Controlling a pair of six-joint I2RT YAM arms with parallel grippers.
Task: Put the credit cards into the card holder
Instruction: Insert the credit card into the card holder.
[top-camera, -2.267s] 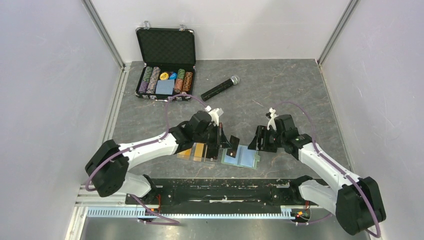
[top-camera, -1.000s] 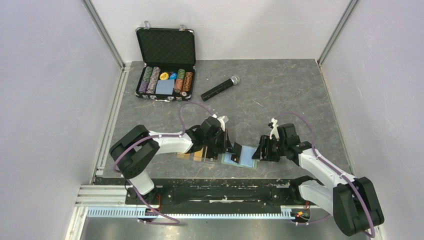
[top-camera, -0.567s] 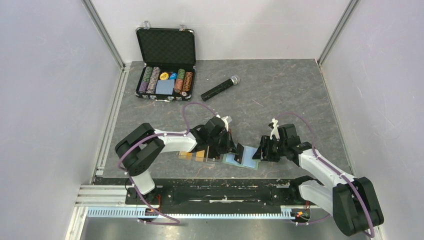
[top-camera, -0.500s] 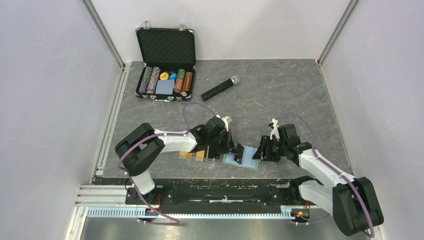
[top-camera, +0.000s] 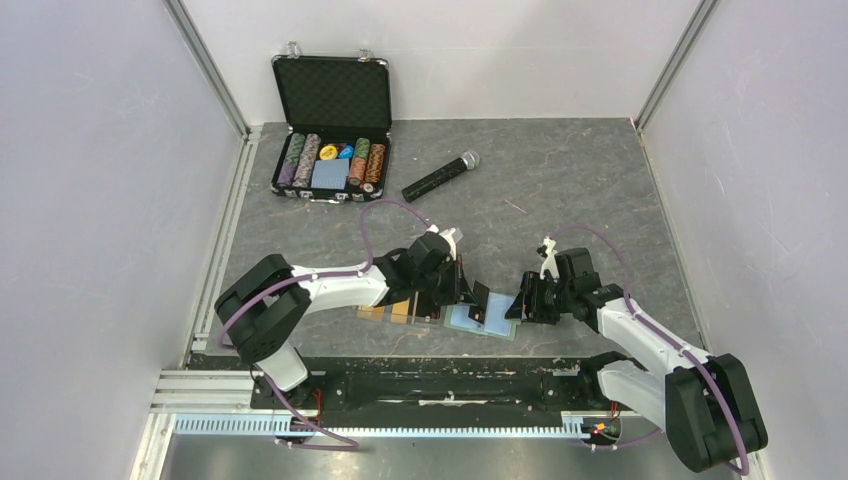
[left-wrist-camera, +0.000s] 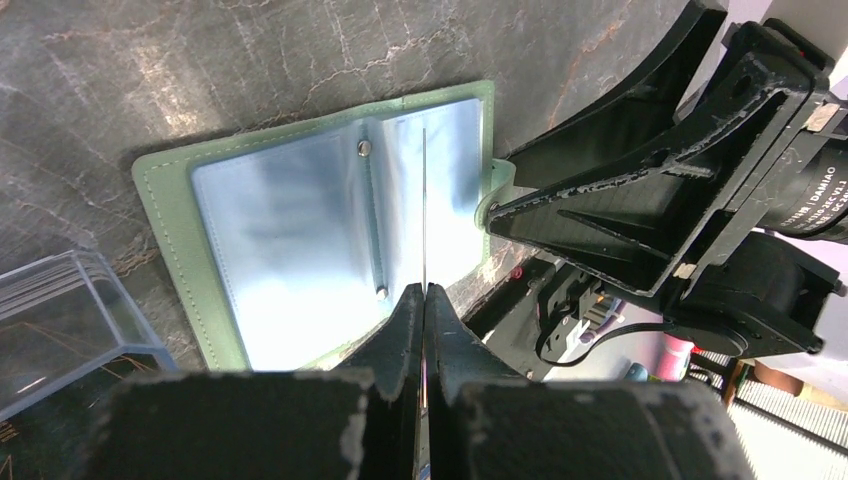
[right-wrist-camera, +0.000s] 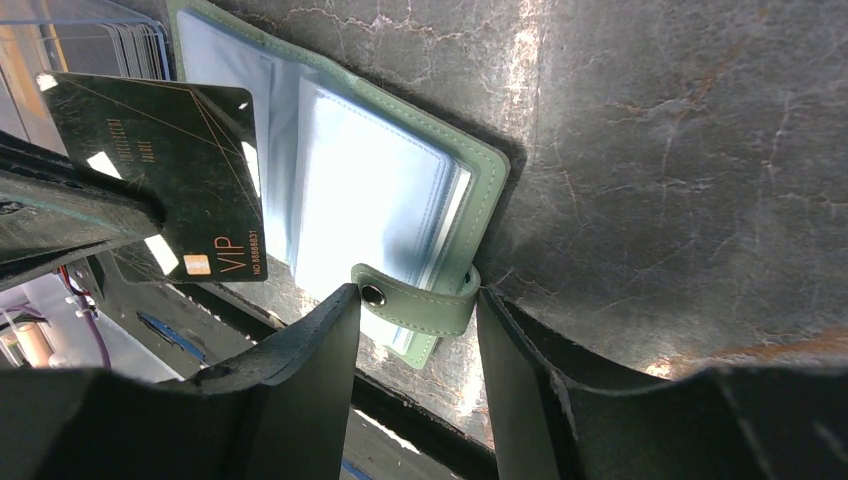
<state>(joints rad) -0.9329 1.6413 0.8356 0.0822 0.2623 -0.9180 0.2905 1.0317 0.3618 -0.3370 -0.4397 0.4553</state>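
Note:
The sage-green card holder (top-camera: 492, 320) lies open on the table, its light blue sleeves up; it also shows in the left wrist view (left-wrist-camera: 280, 225) and the right wrist view (right-wrist-camera: 375, 180). My left gripper (top-camera: 467, 294) is shut on a black card (top-camera: 479, 299) and holds it on edge just above the holder's right-hand sleeves. That card shows as a thin line (left-wrist-camera: 424, 200) beyond my left gripper (left-wrist-camera: 424, 292) and face-on (right-wrist-camera: 180, 170) in the right wrist view. My right gripper (right-wrist-camera: 417, 293) grips the holder's snap strap (right-wrist-camera: 425, 305) lengthwise at its right edge.
A clear tray (top-camera: 400, 306) with orange and gold-tan cards stands just left of the holder. An open poker chip case (top-camera: 332, 150) and a black microphone (top-camera: 440, 176) lie farther back. The black base rail (top-camera: 430, 372) runs along the near edge.
My left gripper has carried the black card right and down over the holder. My right gripper moved in to the holder's right edge. Little has moved in the last half second.

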